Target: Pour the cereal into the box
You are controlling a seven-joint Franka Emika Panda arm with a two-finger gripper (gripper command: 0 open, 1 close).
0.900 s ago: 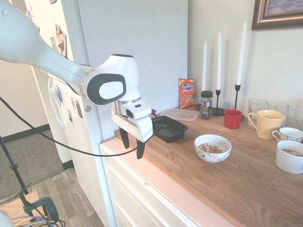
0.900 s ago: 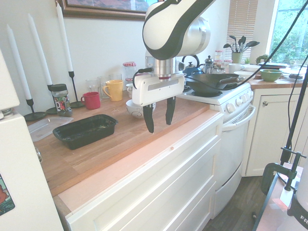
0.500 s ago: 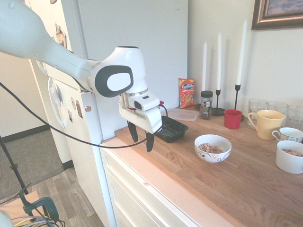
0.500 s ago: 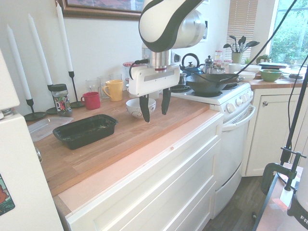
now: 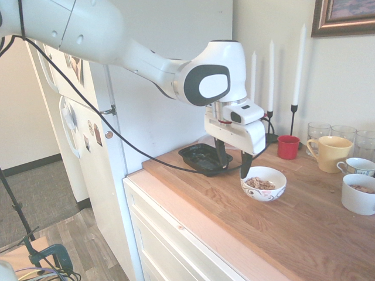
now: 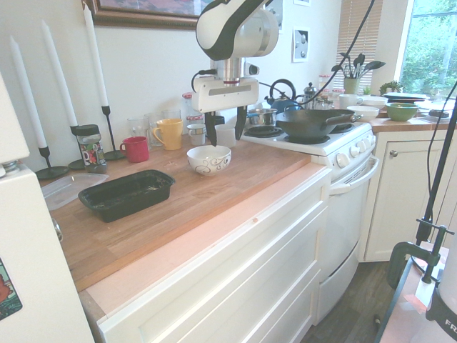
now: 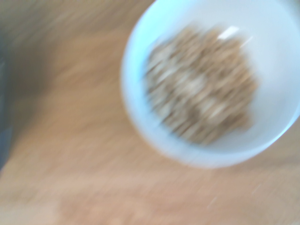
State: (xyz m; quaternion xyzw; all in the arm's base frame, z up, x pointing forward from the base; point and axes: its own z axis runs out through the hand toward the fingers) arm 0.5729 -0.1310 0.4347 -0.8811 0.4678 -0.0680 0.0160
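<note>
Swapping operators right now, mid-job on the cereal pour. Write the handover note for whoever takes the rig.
Gripper: open, holding nothing, above and close to the patterned bowl.
Light-brown crunchy cereal: heaped in the white bowl with a dark scroll pattern, which stands upright on the wooden counter.
Shallow black rectangular plastic box: on the same counter, nearer the fridge than the bowl is.
Done: no grasp on the bowl; cereal unpoured.
Left: grip the bowl, lift it, carry it over the box and tip the cereal in.
</note>
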